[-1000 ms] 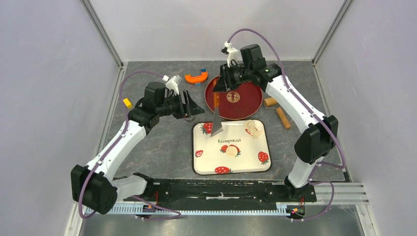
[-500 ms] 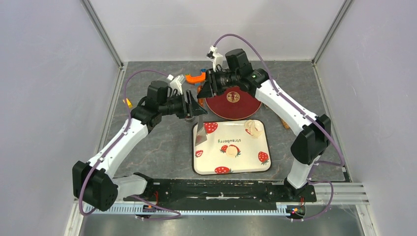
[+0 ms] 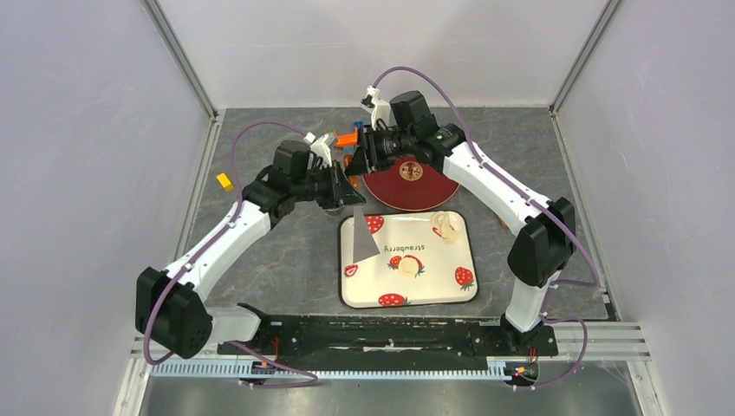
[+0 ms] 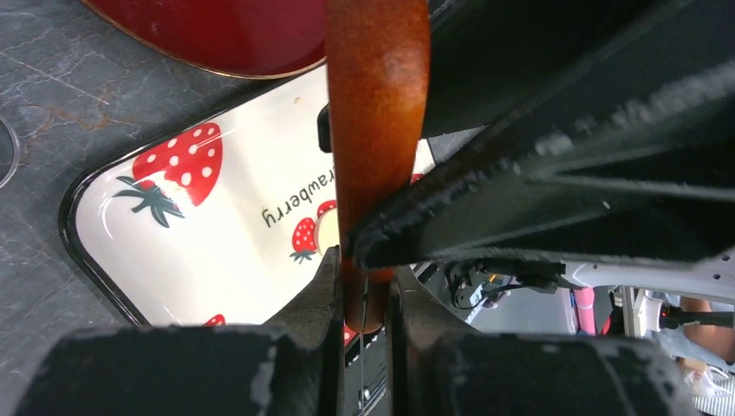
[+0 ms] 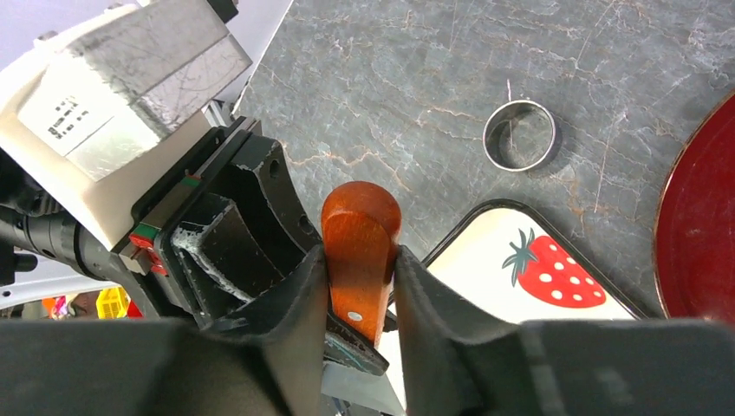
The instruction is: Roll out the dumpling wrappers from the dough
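Strawberry-printed white tray (image 3: 438, 282), red plate (image 3: 429, 192)

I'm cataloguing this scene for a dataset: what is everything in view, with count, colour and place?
tray: 1, white with red strawberries, table centre
plate: 1, dark red, behind the tray
dough pieces: 2, pale cream, on the tray
scraper: 1, grey blade, wooden handle, over the tray's left edge
metal ring: 1, silver, tabletop by the tray's corner
curved piece: 1, orange, far side, partly hidden
block: 1, yellow, left tabletop
left gripper: 1, black, shut on the top of the scraper blade
right gripper: 1, black, opening on the scraper handle
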Controlling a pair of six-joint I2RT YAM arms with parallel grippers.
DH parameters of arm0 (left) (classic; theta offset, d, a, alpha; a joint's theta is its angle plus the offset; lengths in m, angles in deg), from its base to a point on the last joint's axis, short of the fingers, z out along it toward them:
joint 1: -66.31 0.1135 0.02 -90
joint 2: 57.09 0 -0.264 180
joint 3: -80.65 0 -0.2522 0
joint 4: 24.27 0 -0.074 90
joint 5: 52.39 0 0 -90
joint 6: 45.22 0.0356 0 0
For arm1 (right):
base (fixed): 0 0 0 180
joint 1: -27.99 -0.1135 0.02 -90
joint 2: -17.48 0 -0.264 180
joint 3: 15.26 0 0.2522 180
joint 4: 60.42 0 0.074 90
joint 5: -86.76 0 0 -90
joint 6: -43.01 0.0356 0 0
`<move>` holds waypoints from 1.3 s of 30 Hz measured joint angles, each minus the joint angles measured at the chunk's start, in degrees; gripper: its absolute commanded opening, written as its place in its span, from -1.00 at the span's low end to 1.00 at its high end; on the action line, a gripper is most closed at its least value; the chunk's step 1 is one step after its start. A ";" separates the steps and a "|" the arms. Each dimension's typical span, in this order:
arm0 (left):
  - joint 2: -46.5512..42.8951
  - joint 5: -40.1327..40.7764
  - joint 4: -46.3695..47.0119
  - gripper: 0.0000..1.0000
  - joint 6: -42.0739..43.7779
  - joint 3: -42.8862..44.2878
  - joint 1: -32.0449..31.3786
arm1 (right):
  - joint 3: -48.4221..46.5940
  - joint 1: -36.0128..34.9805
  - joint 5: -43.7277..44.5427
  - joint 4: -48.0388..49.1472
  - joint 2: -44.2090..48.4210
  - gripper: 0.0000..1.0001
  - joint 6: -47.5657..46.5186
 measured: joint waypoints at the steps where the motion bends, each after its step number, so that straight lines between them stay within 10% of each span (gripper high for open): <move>1: 0.00 0.22 -0.02 -0.96 -0.02 0.00 -0.02 | 0.04 -0.02 0.13 0.02 0.00 0.14 0.09; 7: -0.13 3.72 -0.57 -0.96 -0.96 -0.17 0.20 | 3.06 1.92 2.19 0.31 2.12 0.96 -0.52; 17: -4.68 4.66 4.44 -0.96 -8.22 -5.03 3.17 | 22.21 17.00 -9.64 6.60 15.10 0.96 -3.34; 26: -5.86 -4.28 20.70 -0.96 -17.20 -9.22 4.17 | 42.60 12.09 -25.46 35.28 18.43 0.65 14.23; 39: -6.12 -9.66 28.76 -0.96 -21.59 -9.25 4.17 | 43.69 4.68 -29.90 98.51 3.87 -0.13 60.22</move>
